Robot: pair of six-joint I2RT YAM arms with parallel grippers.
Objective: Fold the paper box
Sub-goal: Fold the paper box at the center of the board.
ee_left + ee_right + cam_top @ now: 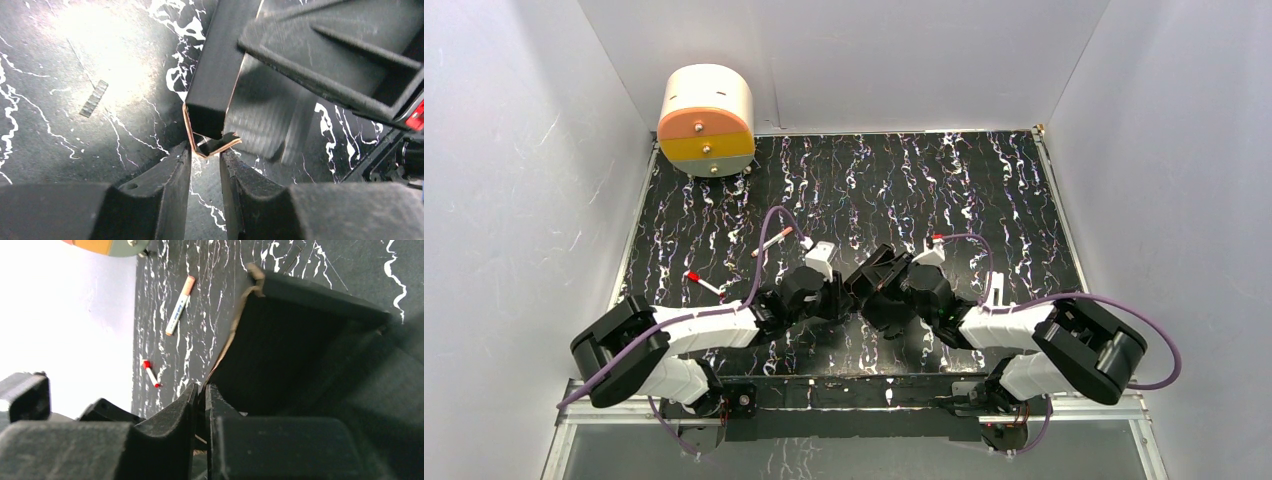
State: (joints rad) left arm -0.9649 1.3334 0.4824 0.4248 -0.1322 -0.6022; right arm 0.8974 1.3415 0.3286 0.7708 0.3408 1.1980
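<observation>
The right tool (200,392) is pinching one wall of the paper box (295,345), keeping it over the middle of the table (984,190), between the two arms. The left tool (205,156) is standing slightly apart, with the box's bottom corner flap sitting loosely at its tips, ungripped. If that tool closes off-line, I'd guess it will be crumpling the flap or twisting the box out of that thin pinch. The box is looking matte black, half raised into a sleeve, with raw brown edges showing and its end flap hanging unfolded.
</observation>
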